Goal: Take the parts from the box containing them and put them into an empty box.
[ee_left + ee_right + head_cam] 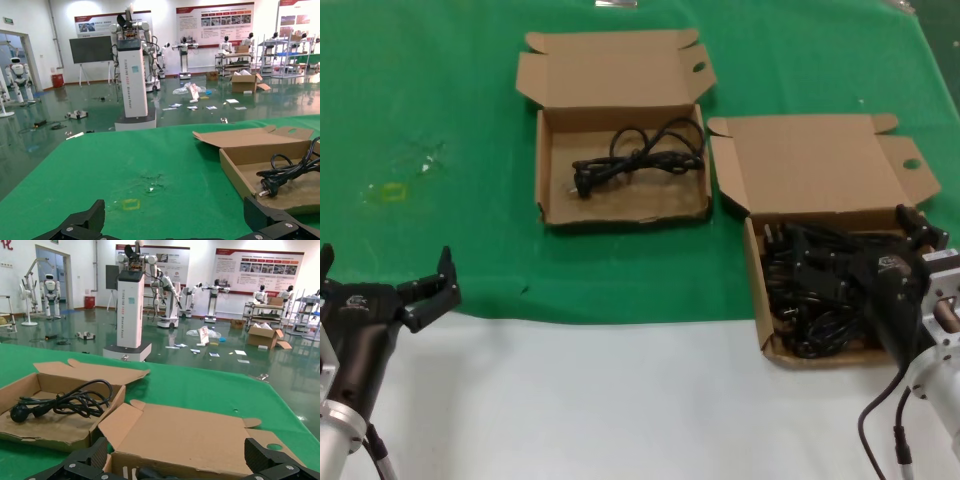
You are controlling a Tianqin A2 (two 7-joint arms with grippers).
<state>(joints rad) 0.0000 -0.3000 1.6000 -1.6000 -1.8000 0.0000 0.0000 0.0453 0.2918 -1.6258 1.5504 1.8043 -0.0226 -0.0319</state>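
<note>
A brown cardboard box (761, 300) at the right front holds a tangled heap of black power cords (810, 300). Its lid (810, 165) stands open behind it and fills the near part of the right wrist view (185, 435). My right gripper (850, 240) hangs open just over the heap, holding nothing. A second open box (548, 170) farther back to the left holds one coiled cord (640, 155). That cord also shows in the left wrist view (285, 172) and the right wrist view (65, 402). My left gripper (385, 265) is open and empty at the front left.
Both boxes rest on a green cloth (440, 200); a white table strip (620, 400) runs along the front. A small yellow mark (390, 192) and creases lie on the cloth at the left. Other robots and stands fill the hall beyond the table.
</note>
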